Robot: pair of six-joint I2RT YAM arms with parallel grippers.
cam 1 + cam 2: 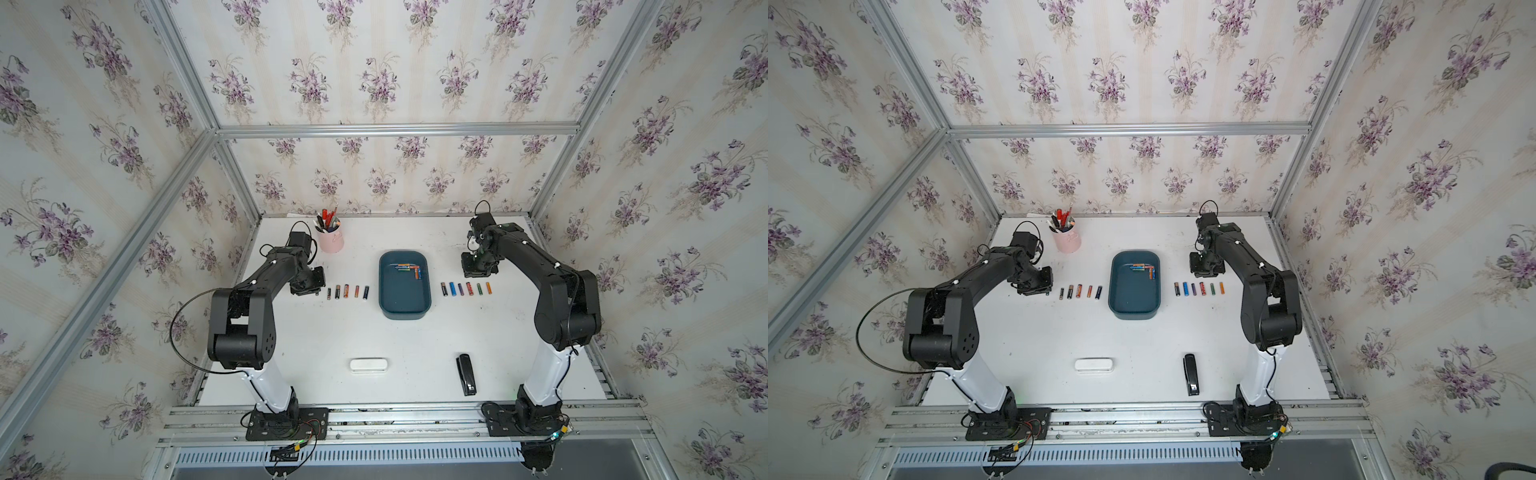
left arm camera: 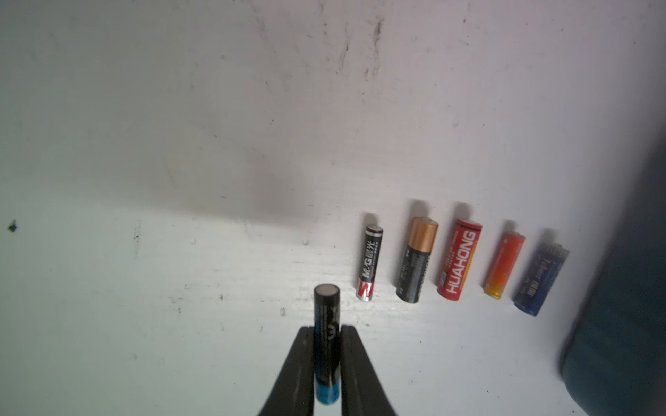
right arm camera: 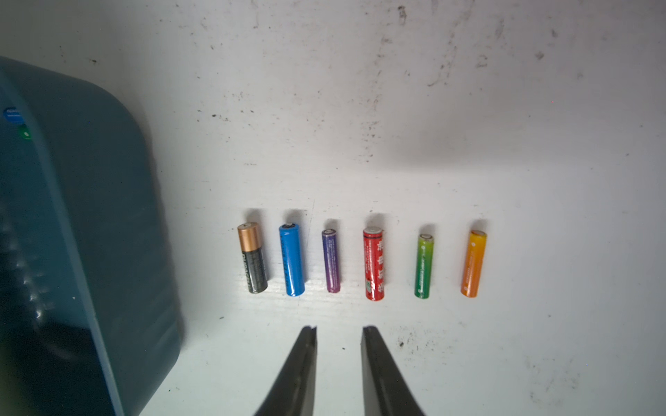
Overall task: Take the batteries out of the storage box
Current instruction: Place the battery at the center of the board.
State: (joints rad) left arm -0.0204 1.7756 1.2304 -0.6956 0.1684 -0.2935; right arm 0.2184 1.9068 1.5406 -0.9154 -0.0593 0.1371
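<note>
My left jaws are clenched on a black-and-blue battery [image 2: 326,345], gripped along its sides so that its flat end pokes out past the tips. It hangs low over the white worktop [image 1: 332,340], just beside the outer end of the left row of batteries [image 1: 347,292]. Whether it touches the surface I cannot tell. That row holds five cells lying side by side and apart: a slim black M&G cell [image 2: 369,266], a copper-topped black cell [image 2: 417,259], a red HUAHONG cell [image 2: 459,259], an orange cell [image 2: 503,264] and a dark blue cell [image 2: 540,279]. The dark blue one lies nearest the storage box [image 1: 403,301].

My right jaws are released, with a narrow gap between the tips and nothing in it. They hang near the far side of the right row of batteries [image 1: 465,288], six cells lying apart.

The storage box stands mid-worktop between the two rows. A few loose batteries [image 1: 409,269] lie in it, bunched in the far corner on my right side and forming an L along two walls.

A pink cup [image 1: 331,243] of pens [image 1: 328,220] stands beyond the left row. A white oblong case [image 1: 368,365] and a black stapler [image 1: 466,374] lie near the front edge.
</note>
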